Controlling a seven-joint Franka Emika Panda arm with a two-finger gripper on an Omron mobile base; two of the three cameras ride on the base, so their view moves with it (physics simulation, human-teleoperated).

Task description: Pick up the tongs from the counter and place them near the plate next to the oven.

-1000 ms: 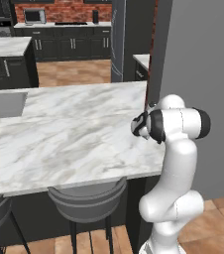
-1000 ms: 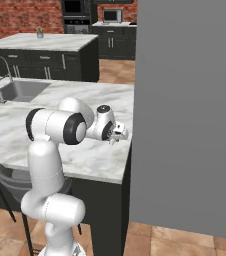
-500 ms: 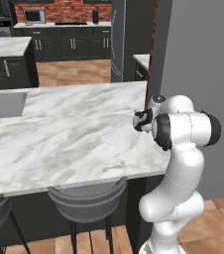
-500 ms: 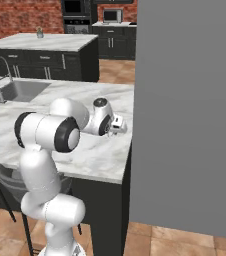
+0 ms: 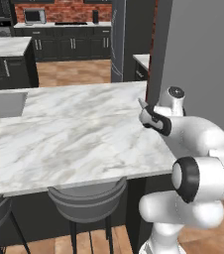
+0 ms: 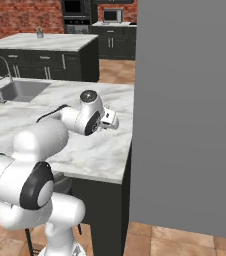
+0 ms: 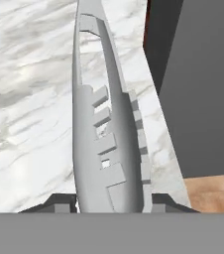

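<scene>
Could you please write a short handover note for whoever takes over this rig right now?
Gripper: fingers closed on the tongs, which stick out ahead of the hand, seen close up in the hand view.
Position: the hand sits over the right end of the counter, beside the tall grey wall panel. The sink is at the far left.
Done: tongs gripped; whether they are fully clear of the counter I cannot tell.
Left: carry them to the plate by the oven, which stands against the far brick wall, and set them down next to the plate.
</scene>
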